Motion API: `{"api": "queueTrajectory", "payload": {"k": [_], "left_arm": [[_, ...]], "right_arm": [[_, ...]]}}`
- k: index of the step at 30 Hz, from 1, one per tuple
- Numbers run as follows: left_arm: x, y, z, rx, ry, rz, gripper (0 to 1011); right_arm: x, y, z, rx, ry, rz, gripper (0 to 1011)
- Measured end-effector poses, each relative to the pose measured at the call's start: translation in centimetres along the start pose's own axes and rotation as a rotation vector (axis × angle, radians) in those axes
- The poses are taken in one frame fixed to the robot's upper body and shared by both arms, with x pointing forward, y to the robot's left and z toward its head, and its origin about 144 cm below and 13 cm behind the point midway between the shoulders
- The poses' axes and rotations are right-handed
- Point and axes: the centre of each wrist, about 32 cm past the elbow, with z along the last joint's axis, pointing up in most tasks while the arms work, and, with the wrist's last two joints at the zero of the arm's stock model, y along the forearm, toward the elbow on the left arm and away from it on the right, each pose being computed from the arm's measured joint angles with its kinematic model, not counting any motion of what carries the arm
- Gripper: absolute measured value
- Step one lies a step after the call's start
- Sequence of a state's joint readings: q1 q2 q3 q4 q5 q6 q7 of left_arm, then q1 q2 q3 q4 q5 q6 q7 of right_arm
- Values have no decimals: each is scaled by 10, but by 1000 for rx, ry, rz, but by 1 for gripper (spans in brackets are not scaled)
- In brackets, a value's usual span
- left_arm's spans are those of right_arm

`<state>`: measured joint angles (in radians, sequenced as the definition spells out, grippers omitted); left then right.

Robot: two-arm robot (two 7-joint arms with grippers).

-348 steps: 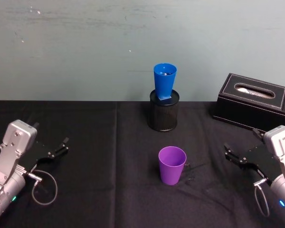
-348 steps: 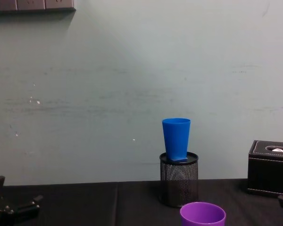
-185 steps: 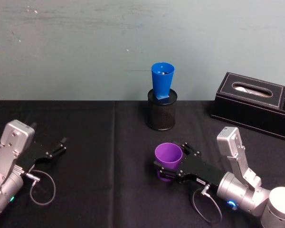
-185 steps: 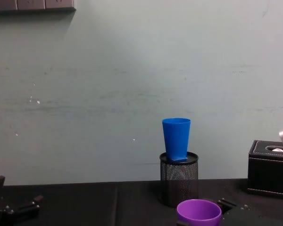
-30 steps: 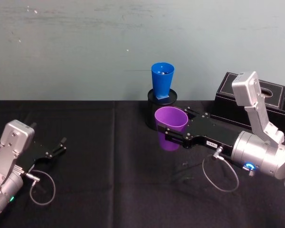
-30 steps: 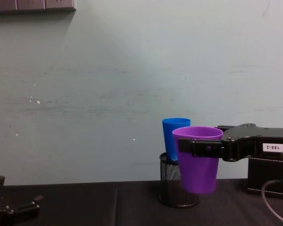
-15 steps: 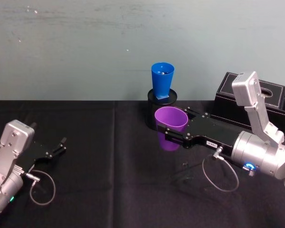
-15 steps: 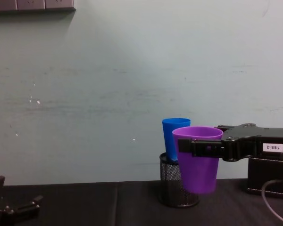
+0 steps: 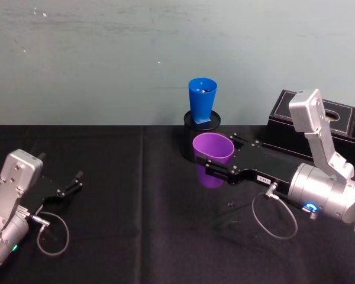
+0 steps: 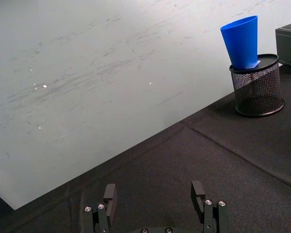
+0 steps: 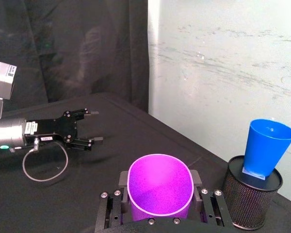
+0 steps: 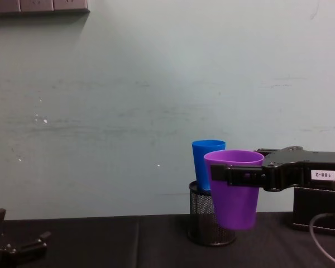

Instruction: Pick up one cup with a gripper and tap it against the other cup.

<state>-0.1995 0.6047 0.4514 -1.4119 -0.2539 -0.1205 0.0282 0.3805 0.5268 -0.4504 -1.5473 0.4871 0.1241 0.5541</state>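
My right gripper point(image 9: 215, 158), long and black with a white label, is shut on the purple cup point(image 9: 212, 158) and holds it upright above the table. In the chest view the purple cup point(image 12: 234, 195) hangs in front of the blue cup point(image 12: 199, 164), covering its right side. The blue cup point(image 9: 202, 102) stands upright on an upturned black mesh pen holder point(image 9: 189, 141). In the right wrist view the purple cup point(image 11: 160, 187) sits between the jaws, with the blue cup point(image 11: 268, 153) a gap beyond it. My left gripper point(image 9: 77, 180) rests open at the table's left.
A black tissue box point(image 9: 319, 121) stands at the back right, just behind my right arm. Black cloth point(image 9: 136, 225) covers the table and a pale wall closes the back. A cable loop point(image 9: 50, 236) lies by the left arm.
The purple cup stood on the table at first. My right gripper closed on it and lifted it toward the blue cup. Over the last second it has hardly moved.
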Motion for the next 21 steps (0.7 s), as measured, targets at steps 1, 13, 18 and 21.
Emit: {"api": "queueTrajectory", "payload": {"k": [1, 13, 18, 21], "left_arm": [[0, 0, 0, 0, 0, 0, 1005], [0, 0, 0, 0, 0, 0, 1004], [0, 0, 0, 0, 0, 0, 1004], [0, 0, 0, 0, 0, 0, 1005]], "right_arm": [[0, 0, 0, 0, 0, 0, 728], [0, 0, 0, 0, 0, 0, 728], [0, 0, 0, 0, 0, 0, 729], [0, 0, 0, 0, 0, 0, 728]]}}
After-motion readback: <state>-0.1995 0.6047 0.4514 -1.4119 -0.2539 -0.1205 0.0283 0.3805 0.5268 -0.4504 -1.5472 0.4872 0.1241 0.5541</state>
